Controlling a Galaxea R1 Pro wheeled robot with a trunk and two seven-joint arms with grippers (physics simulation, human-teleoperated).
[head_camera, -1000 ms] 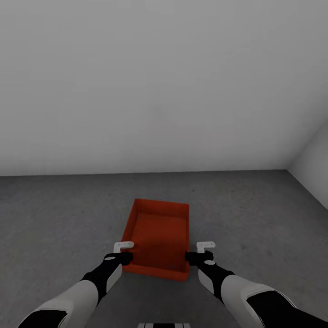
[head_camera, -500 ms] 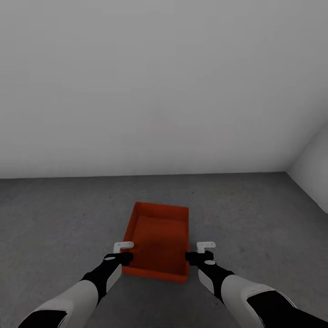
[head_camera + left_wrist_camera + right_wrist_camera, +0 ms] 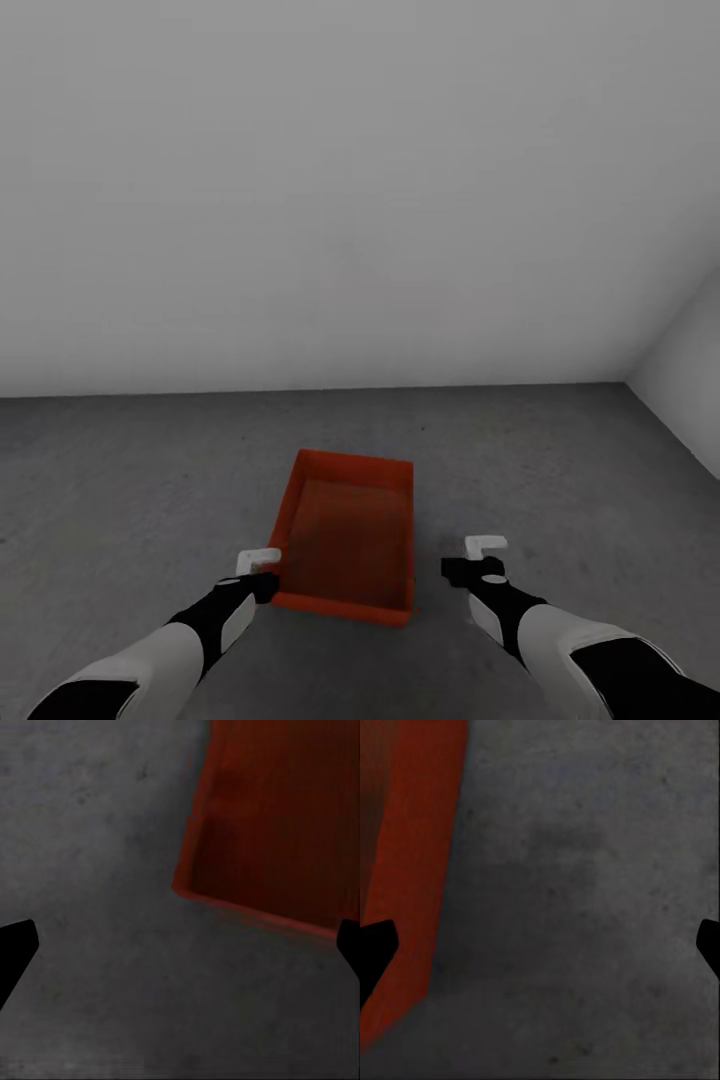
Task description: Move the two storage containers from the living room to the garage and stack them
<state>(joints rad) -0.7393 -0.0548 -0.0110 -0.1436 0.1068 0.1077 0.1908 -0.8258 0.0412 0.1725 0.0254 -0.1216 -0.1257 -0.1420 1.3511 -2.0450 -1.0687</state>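
One orange-red storage container (image 3: 348, 540) is recorded on the grey concrete floor (image 3: 130, 480) of the garage, set down flat with its open top upward and no lid. Its long axis is laid roughly away from the robot toward the plain white-grey back wall (image 3: 360, 200), turned slightly so that the far end is shifted to the right; one short end is presented nearest the robot, the other toward the wall. The interior is seen to be bare. The left gripper (image 3: 258, 562) is noted just beside the container's near left corner, apart from the wall of the bin; in the left wrist view its two dark fingertips (image 3: 15, 949) are found spread wide at opposite edges, with the container's corner (image 3: 225, 855) and bare concrete between them and nothing held. The right gripper (image 3: 486, 548) is noted to the right of the container, clearly separated from it over bare floor; in the right wrist view its fingertips (image 3: 375, 945) are likewise spread wide, with one red side wall (image 3: 412, 870) seen beside grey concrete. A second white wall (image 3: 690, 370) is recorded at the right.
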